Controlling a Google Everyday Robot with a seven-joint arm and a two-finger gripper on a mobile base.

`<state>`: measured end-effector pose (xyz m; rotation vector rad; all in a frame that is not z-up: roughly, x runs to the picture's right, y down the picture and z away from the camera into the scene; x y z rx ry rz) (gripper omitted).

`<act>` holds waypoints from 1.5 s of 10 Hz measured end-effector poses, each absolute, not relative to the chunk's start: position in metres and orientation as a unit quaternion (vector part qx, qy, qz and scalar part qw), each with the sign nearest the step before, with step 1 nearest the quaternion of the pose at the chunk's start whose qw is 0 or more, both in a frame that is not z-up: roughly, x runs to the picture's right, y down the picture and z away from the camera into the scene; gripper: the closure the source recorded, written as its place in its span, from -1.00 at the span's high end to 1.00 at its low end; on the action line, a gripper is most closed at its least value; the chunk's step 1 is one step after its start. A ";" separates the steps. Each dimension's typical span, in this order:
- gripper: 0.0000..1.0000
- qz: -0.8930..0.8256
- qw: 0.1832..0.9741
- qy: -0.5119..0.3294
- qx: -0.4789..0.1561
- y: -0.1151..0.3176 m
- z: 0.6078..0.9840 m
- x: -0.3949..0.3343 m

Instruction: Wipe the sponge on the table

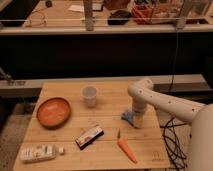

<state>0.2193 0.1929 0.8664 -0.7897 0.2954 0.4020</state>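
Note:
The sponge [128, 117], a small light blue block, lies on the right half of the light wooden table [70, 150]. My gripper [134, 119] comes down from the white arm [160, 100] on the right and sits right at the sponge, covering most of it. Only the sponge's left blue end shows beside the gripper.
A clear cup [89, 95] stands at the table's middle back. An orange-brown bowl [53, 111] sits at left, a dark snack bar [89, 136] and a white bottle [41, 152] near the front, an orange carrot [126, 148] front right. A long dark-fronted workbench [100, 30] runs behind.

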 end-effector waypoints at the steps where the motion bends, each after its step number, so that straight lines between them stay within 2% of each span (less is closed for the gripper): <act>1: -1.00 0.192 0.892 0.145 -0.382 0.193 0.866 0.220; 15: -1.00 0.194 0.885 0.155 -0.393 0.210 0.851 0.232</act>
